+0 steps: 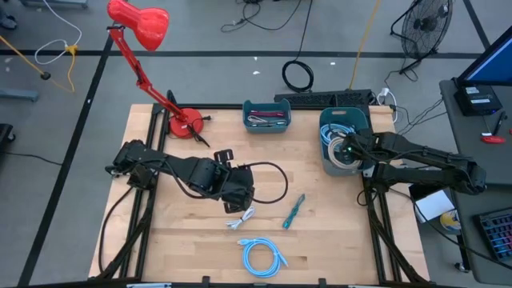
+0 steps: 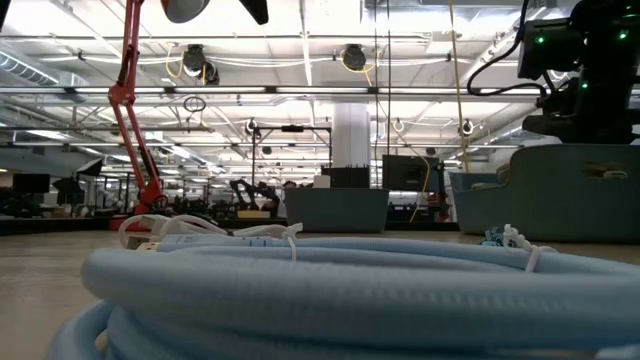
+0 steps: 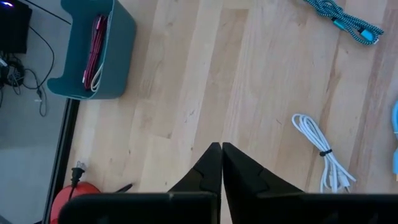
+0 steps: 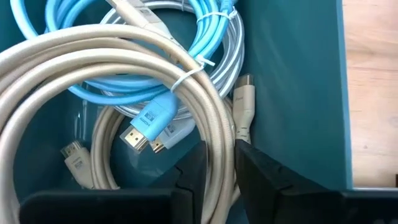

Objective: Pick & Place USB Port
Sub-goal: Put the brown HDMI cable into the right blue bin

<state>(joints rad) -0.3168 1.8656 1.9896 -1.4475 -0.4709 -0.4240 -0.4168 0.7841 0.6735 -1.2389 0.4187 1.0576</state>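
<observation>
My right claw (image 4: 217, 168) sits inside the large teal bin (image 1: 330, 120), fingers narrowly straddling a beige cable (image 4: 124, 56) among stored coils. My left claw (image 3: 221, 155), pinched empty, hovers over the counter (image 1: 328, 232), where 3 cables remain: white (image 1: 242, 218), teal braided (image 1: 293, 211), blue (image 1: 262, 257).

A coiled beige cable (image 4: 124, 68) lies between the fingers of my right hand (image 4: 217, 168), inside the big teal bin (image 4: 292, 93), on blue and grey coils. Below my left hand (image 1: 238, 200), a bundled white cable (image 1: 242, 218) lies flat on the counter (image 1: 336, 232).

A large open lab: ceiling trusses (image 2: 300, 95), distant workbenches, floor fan (image 1: 424, 24), cables.
</observation>
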